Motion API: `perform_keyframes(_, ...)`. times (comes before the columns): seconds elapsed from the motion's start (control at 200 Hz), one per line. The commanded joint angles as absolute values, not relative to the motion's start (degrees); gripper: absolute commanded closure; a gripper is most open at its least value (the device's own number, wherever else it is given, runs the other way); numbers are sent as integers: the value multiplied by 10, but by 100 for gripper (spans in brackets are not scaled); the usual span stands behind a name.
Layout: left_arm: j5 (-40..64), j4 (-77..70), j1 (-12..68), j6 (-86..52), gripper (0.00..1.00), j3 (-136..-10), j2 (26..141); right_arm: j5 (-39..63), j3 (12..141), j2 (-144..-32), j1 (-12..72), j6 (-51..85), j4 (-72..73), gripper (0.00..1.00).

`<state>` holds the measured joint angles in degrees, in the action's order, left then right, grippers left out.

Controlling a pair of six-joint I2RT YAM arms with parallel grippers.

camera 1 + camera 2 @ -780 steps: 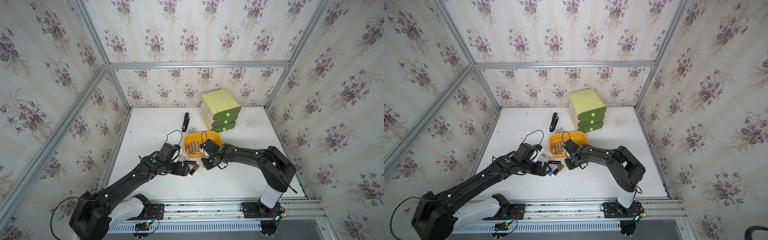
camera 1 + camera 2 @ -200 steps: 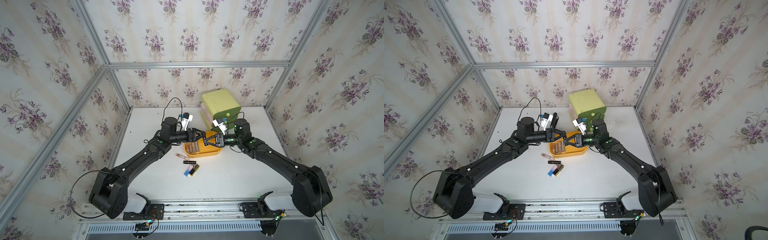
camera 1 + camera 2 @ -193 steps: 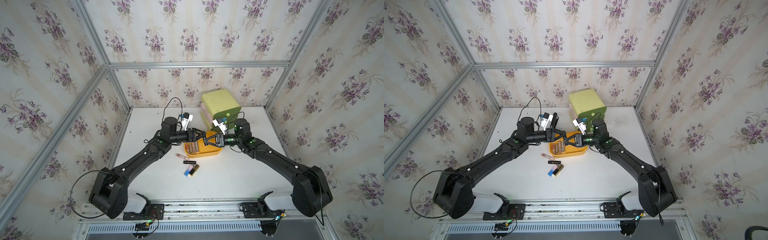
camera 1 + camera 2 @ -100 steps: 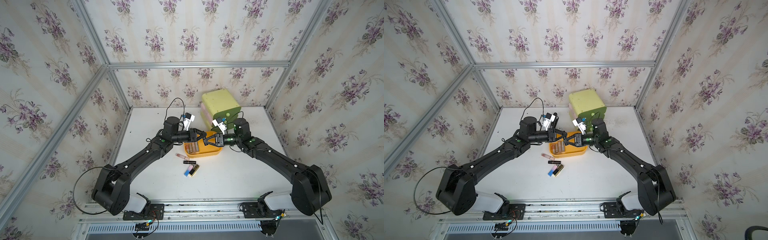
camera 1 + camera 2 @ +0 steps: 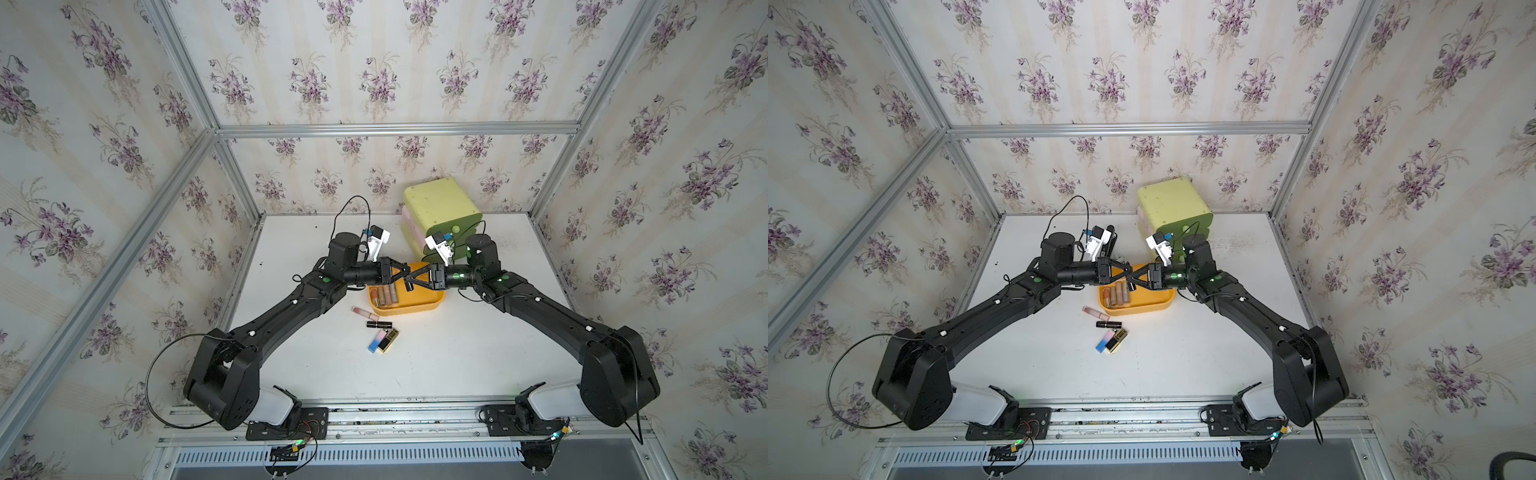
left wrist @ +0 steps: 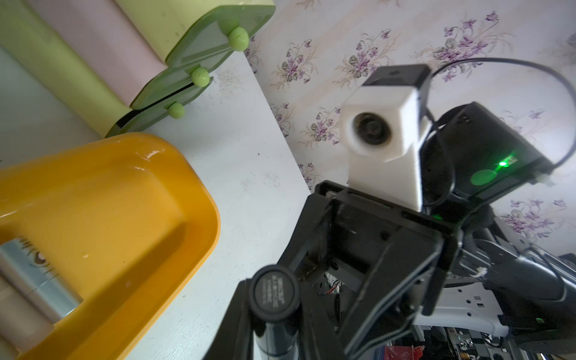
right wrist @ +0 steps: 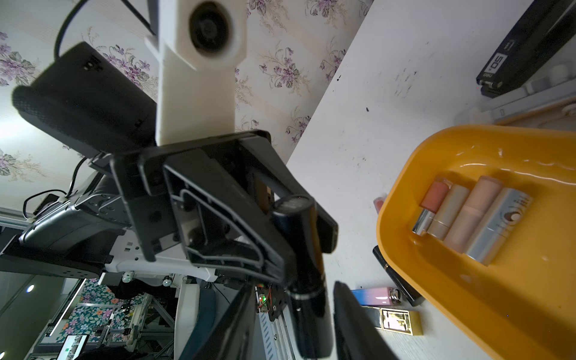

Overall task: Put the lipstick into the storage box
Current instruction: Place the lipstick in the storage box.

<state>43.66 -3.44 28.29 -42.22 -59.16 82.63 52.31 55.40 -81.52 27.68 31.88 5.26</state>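
Note:
A black lipstick (image 6: 274,293) hangs in the air over the middle of the storage box (image 5: 419,307), an orange-yellow tray. My left gripper (image 5: 404,275) is shut on one end of the tube. My right gripper (image 5: 409,281) faces it tip to tip, and its open jaws stand on either side of the tube's other end (image 7: 307,249) with a small gap on each side. Both grippers cross in both top views, and the tube is barely visible there. Several lipsticks (image 7: 467,218) lie side by side in the box.
A pink lipstick (image 5: 360,310), a black tube (image 5: 379,323), a blue-pink case (image 5: 376,340) and a gold-black one (image 5: 388,340) lie on the table in front of the box. A yellow-green drawer unit (image 5: 440,208) stands behind it. A black bar-shaped object (image 5: 1109,245) lies at the back.
My left gripper has closed on the black lipstick. My right gripper, which was shut on it, has opened its jaws. Both arms have risen and come together above the box.

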Motion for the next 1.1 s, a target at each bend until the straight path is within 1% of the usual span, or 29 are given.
perform_keyframes(0.0, 410, 29, 285, -383, 81, -606, 824, 506, 561, -814, 276, 316, 61, 42)
perform_keyframes(0.07, 399, 52, 286, -372, 81, -613, 824, 497, 562, -812, 272, 313, 55, 38)
perform_keyframes(0.125, 387, 68, 286, -366, 82, -617, 824, 490, 562, -809, 268, 311, 49, 33)
perform_keyframes(0.185, 365, 98, 288, -352, 82, -625, 826, 470, 562, -798, 262, 305, 35, 32)
perform_keyframes(0.23, 344, 123, 291, -338, 82, -636, 832, 442, 565, -786, 260, 290, 12, 32)
perform_keyframes(0.355, 287, 189, 309, -299, 81, -669, 865, 319, 584, -751, 260, 245, -84, 31)
perform_keyframes(0.44, 261, 208, 321, -286, 81, -692, 900, 271, 579, -724, 260, 228, -112, 31)
perform_keyframes(0.569, 247, 212, 333, -279, 81, -721, 958, 251, 557, -689, 259, 212, -125, 31)
perform_keyframes(0.769, 235, 220, 337, -271, 81, -762, 1024, 199, 501, -622, 259, 186, -106, 27)
perform_keyframes(0.984, 231, 233, 338, -269, 81, -789, 1065, 205, 425, -555, 259, 146, -43, 24)
perform_keyframes(1.094, 230, 234, 339, -269, 81, -787, 1077, 192, 422, -552, 260, 156, -57, 17)
